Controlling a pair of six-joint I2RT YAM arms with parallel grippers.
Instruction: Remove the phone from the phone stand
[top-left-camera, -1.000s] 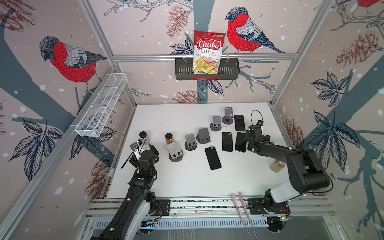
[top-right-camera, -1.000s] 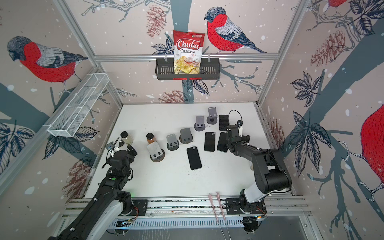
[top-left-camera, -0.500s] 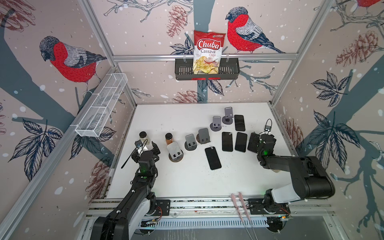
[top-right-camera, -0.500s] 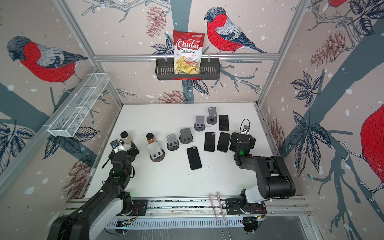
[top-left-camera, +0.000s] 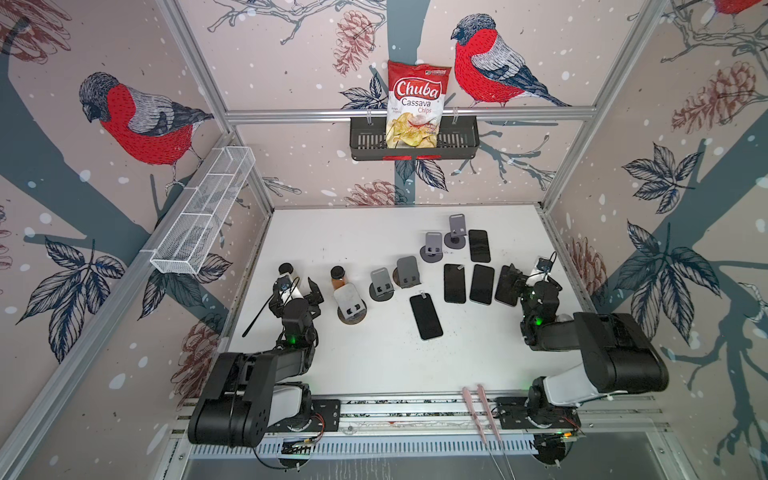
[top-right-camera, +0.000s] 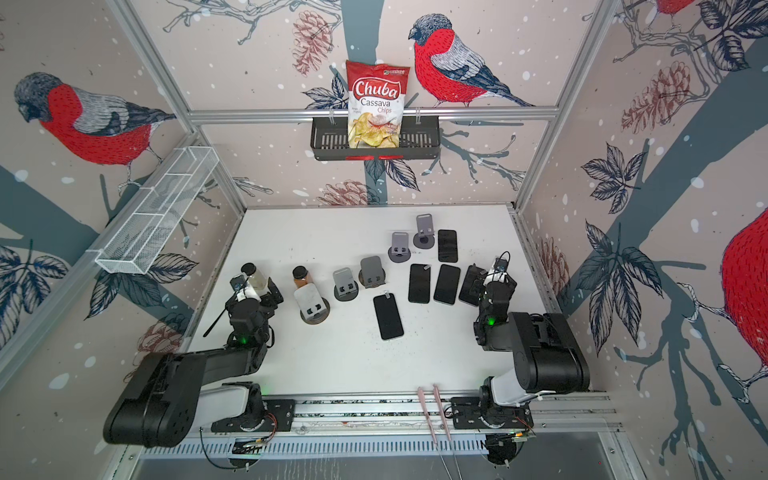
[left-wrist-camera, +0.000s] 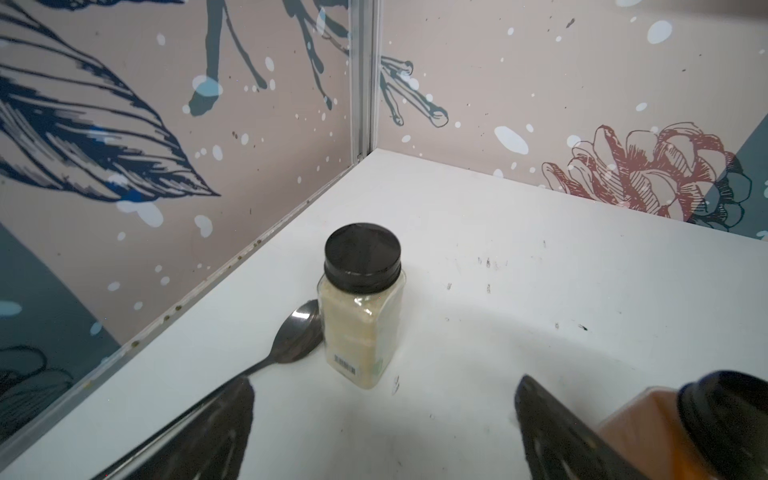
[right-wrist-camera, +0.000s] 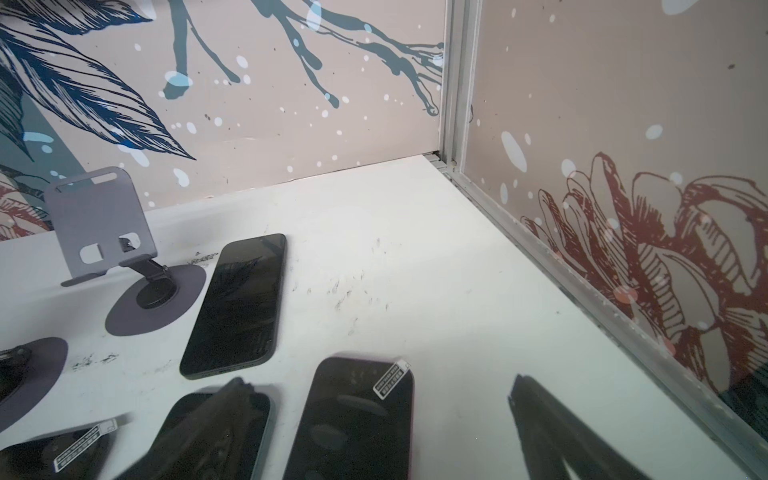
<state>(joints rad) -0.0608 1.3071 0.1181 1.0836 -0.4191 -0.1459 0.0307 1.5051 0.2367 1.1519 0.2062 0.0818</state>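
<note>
Several grey phone stands (top-left-camera: 381, 284) (top-right-camera: 345, 284) run in a slanted row across the table, and none of them carries a phone. Several dark phones (top-left-camera: 454, 283) (top-right-camera: 419, 283) lie flat on the white table beside them. My right gripper (top-left-camera: 524, 279) (top-right-camera: 492, 279) (right-wrist-camera: 377, 381) is open just above the rightmost phone (top-left-camera: 506, 286) (right-wrist-camera: 353, 419), not touching it. A rear stand (right-wrist-camera: 99, 224) and the phone next to it (right-wrist-camera: 237, 303) show in the right wrist view. My left gripper (top-left-camera: 296, 291) (top-right-camera: 255, 291) (left-wrist-camera: 384, 386) is open and empty at the left.
A pale spice jar (left-wrist-camera: 361, 316) and a black spoon (left-wrist-camera: 299, 332) sit ahead of the left gripper near the left wall. An orange jar (left-wrist-camera: 665, 428) stands by its other finger. The right wall rail (right-wrist-camera: 582, 291) runs close to the right gripper. A chips bag (top-left-camera: 417, 104) hangs in the back basket.
My right gripper has turned and shifted a little, uncovering more of the rightmost phone lying flat. The left arm has folded back a little. Both grippers stayed open.
</note>
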